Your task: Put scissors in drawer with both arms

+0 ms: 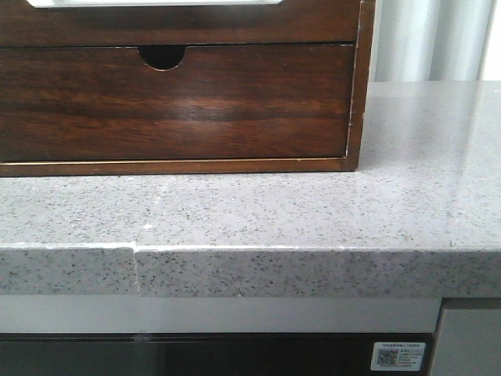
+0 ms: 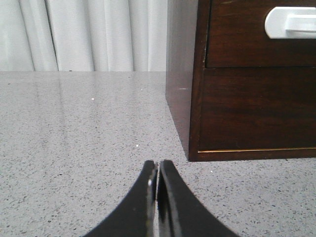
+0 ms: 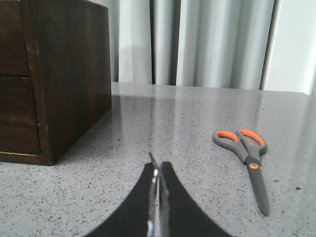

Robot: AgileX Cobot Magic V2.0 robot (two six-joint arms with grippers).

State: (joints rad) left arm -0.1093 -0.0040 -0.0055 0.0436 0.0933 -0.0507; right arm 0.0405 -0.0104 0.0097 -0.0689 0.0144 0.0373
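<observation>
The scissors (image 3: 248, 160), grey with orange-lined handles, lie flat and closed on the speckled grey counter in the right wrist view, handles towards the curtain. They do not show in the front view. The drawer (image 1: 180, 25) is the upper one of the dark wooden cabinet, shut, with a pale rounded strip along its top edge. It also shows in the left wrist view (image 2: 237, 44) with its white handle (image 2: 291, 22). My left gripper (image 2: 157, 168) is shut and empty, low over the counter beside the cabinet's left corner. My right gripper (image 3: 158, 169) is shut and empty, apart from the scissors.
Below it is a second drawer (image 1: 180, 106) with a half-round finger notch, also shut. The cabinet's side wall (image 3: 74, 74) stands near my right gripper. The counter's front edge (image 1: 250, 252) runs below the cabinet. A pale curtain (image 2: 89, 34) hangs behind.
</observation>
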